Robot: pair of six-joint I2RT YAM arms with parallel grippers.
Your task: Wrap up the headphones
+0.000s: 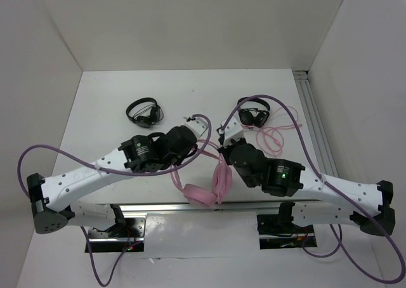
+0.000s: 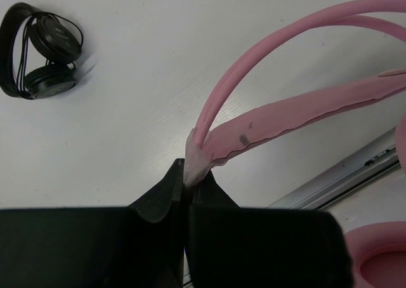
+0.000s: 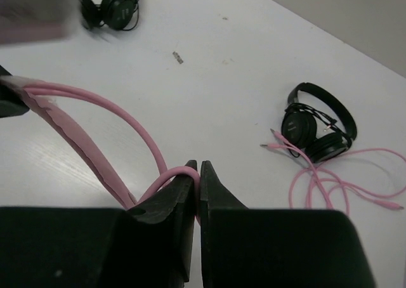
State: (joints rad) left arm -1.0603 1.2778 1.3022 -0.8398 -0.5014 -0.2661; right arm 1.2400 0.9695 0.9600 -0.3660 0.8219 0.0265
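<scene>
Headphones: large pink over-ear pair with round padded earcups (image 1: 198, 195), held up between both arms at the table's near middle.
Left gripper (image 2: 190, 181): clamped on one headband end, steadying it.
Right gripper (image 3: 196, 174): pinched on the thin pink band.
Cable (image 1: 274, 137): long thin pink lead, loose at far right beside small black headphones (image 1: 252, 117); wrapping seemingly not begun.
</scene>
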